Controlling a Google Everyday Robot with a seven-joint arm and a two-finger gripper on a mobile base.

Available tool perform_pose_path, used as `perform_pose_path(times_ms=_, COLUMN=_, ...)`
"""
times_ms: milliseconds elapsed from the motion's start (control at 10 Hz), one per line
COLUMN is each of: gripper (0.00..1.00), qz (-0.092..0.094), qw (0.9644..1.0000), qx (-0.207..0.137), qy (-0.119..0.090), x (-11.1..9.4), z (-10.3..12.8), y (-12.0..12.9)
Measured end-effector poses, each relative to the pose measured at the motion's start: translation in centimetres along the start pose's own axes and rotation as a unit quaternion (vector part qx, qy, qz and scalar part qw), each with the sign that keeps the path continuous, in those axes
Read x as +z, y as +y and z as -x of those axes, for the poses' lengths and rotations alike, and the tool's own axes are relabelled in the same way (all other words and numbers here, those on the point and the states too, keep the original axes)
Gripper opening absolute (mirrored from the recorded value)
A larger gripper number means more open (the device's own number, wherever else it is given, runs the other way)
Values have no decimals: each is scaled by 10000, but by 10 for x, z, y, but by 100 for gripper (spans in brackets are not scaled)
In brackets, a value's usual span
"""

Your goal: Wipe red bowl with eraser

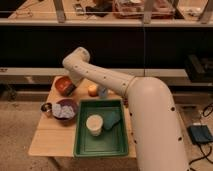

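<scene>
The red bowl (61,84) sits at the back left of the wooden table (50,140), orange-red with a darker inside. My arm bends down from its elbow (76,59), and the dark gripper (70,89) hangs over the bowl's right rim. I cannot make out the eraser as separate from the dark gripper end.
In front of the red bowl stands a dark purple bowl (65,110) holding grey-blue cloth, with a tiny metal cup (46,107) to its left. A green tray (83,145) carries a white cup (93,124) and a green pad (111,120). An orange object (92,90) and a pale bottle (103,92) stand behind the tray.
</scene>
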Motion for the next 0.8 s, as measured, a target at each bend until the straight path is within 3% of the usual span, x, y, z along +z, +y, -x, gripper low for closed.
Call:
perform_pose_path(times_ms=200, gripper=0, qz=-221, qw=9997, qx=125, qy=54, x=-10, z=1, y=5)
perform_pose_path(times_ms=300, gripper=0, qz=-436, qw=9989, qx=190, qy=16, x=-9, z=0, y=7)
perform_pose_path(times_ms=400, gripper=0, qz=-733, qw=9970, qx=232, qy=-49, x=-7, z=-1, y=8)
perform_pose_path(times_ms=600, gripper=0, qz=-1362, qw=9900, qx=311, qy=-210, x=-3, z=-9, y=10)
perform_pose_path(times_ms=800, gripper=0, qz=-1571, qw=9865, qx=248, qy=-387, x=2, z=-9, y=1)
